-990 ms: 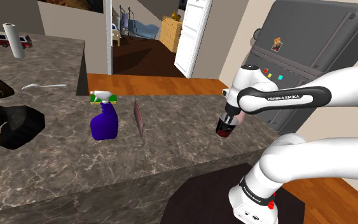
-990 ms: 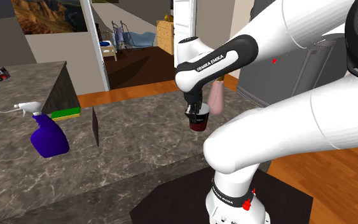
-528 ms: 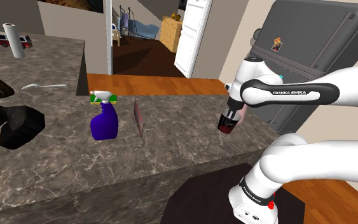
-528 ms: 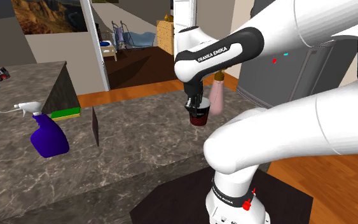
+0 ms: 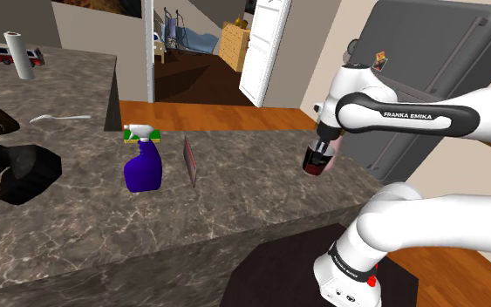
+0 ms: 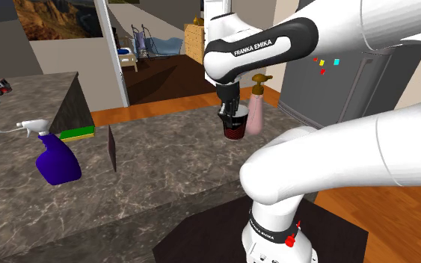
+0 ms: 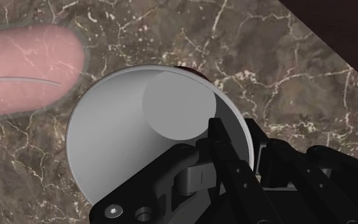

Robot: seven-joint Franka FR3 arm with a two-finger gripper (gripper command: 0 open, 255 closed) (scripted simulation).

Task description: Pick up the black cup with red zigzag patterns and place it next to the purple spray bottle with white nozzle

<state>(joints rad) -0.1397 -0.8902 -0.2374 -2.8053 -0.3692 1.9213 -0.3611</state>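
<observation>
Since a second ago the cup (image 5: pixel 317 162) has risen a little and drifted toward the shoulder view's right, carried by the claw (image 5: pixel 324 148); nothing else on the counter (image 5: pixel 235 205) has shifted.

As I read it, the pick is done and the carry has barely begun; the claw is clamped on the cup's rim, one finger inside and one outside the wall, as the wrist view shows (image 7: pixel 241 145); the cup hangs upright and seems clear of the counter, near its end by the stand, just beside a pink bottle (image 6: pixel 255 112).

What is left is most of the job, I judge; the purple spray bottle (image 5: pixel 144 166) stands well apart, toward the shoulder view's left, and a thin upright board (image 5: pixel 191 162) stands near it on the side facing the cup; I would have to bring the cup across, lower it beside the spray bottle and let go.

On contents: from the wrist camera the cup's inside (image 7: pixel 139 127) is plain grey and holds nothing, so spilling is no worry; whether the spray bottle or the pink bottle holds anything I cannot tell.
</observation>
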